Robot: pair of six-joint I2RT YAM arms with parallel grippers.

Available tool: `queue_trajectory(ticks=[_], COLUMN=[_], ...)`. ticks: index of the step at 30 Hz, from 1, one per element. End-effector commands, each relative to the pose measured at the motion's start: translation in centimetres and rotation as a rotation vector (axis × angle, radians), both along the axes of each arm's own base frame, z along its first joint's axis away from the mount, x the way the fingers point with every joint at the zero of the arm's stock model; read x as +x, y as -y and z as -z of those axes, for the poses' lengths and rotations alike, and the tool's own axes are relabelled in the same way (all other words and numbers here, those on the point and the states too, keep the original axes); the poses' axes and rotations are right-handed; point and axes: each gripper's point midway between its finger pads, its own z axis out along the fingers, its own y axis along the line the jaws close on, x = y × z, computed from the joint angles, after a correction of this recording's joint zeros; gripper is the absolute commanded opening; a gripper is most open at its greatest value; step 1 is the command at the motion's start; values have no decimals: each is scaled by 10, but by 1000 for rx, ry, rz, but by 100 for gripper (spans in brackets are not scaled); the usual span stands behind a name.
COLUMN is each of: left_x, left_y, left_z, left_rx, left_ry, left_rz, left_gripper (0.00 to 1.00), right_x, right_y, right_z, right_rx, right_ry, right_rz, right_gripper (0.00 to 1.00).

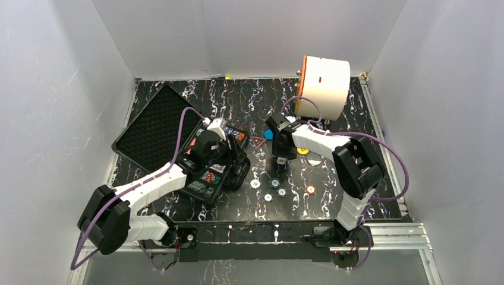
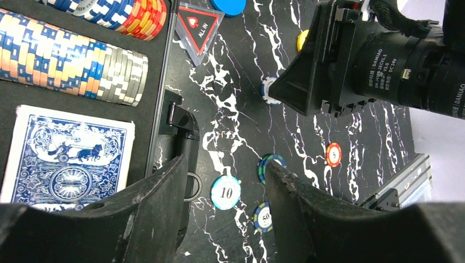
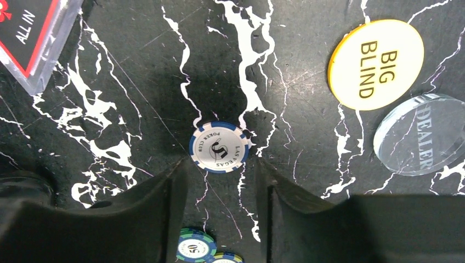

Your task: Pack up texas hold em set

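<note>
— Several loose chips (image 1: 274, 189) lie on the marbled table (image 1: 238, 101), right of the open case (image 1: 156, 127). Where is the right gripper (image 3: 220, 164)?
— Low over a blue-and-white Las Vegas chip (image 3: 219, 147), jaws parted a little wider than the chip and holding nothing. The chip lies flat on the table, right at its tips.
— And the left gripper (image 2: 226, 164)?
— Jaws half open and empty, hanging beside the outer edge of the case, with a 10 chip (image 2: 225, 192) on the table below the gap. Inside the case I see rows of chips (image 2: 71, 60) on edge and the blue card deck (image 2: 66, 156) lying in the foam.
— What worries you?
— The chip is thin and flat. If the fingers close above its rim, I judge they skate over it or flick it toward the BIG BLIND button (image 3: 376, 64) or the clear DEALER button (image 3: 419, 134). If they press too low, they scrape the table.
— Anything else?
— The arms are near each other; the right wrist fills much of the left wrist's view. A swing toward the case could clip the left arm, or sweep the ALL IN triangle (image 3: 33, 33), which lies just beside the case.
— And at the case?
— A chip let go flat may not settle on edge in a row
</note>
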Motion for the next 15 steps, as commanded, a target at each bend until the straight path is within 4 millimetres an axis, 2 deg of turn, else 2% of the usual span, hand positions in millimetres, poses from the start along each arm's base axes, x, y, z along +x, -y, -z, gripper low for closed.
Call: queue_trajectory(ticks=[1,7,11,15], left_x=[3,1,-1,-2], left_y=[7,9,10,13], left_z=[-18,-17,-16,-15], left_rx=[-42,-51,-57,-63], left_ry=[38,29,24,19], left_rz=[27,36,42,56], left_gripper=[54,59,59,60], right_x=[10,13,14,11], right_y=[-7,-6,-7,-5], right_z=[-11,-2,4,12], right_rx=[16,-3,6,8], right_ry=[25,16,0,-25], right_rz=[-13,-15,-26,-27], right_gripper=[57,67,67,64])
